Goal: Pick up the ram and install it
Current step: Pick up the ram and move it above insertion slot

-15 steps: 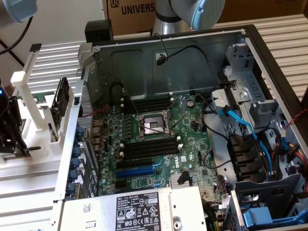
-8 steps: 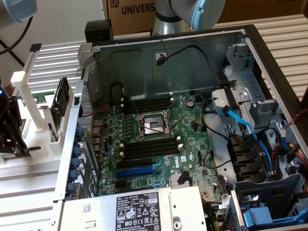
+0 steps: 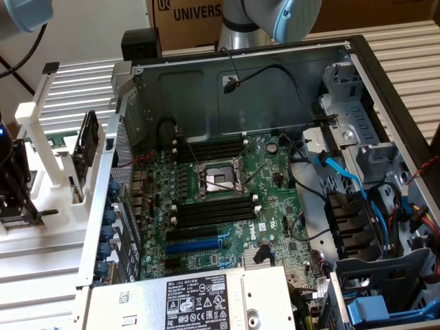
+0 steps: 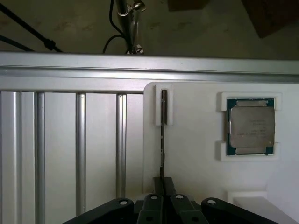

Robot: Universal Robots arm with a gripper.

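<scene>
The ram (image 4: pixel 163 140) shows edge-on in the wrist view as a thin dark stick standing in a slot of a white holder (image 4: pixel 187 149). My gripper (image 4: pixel 163 186) sits at the stick's near end, its two fingers drawn together on either side of the thin edge. In the exterior view the gripper (image 3: pixel 17 203) is a black block at the far left, low over the white fixture (image 3: pixel 48 199) outside the computer case. Inside the case, long black memory slots (image 3: pixel 212 210) lie on both sides of the processor socket (image 3: pixel 218 180) on the green motherboard.
A square silver processor chip (image 4: pixel 251 125) rests in a white cradle beside the ram's holder. Ribbed aluminium table bars (image 4: pixel 79 149) run alongside. The open case (image 3: pixel 110 206) has a raised metal side wall between fixture and motherboard, with cables (image 3: pixel 344 185) and a drive cage on the exterior view's right.
</scene>
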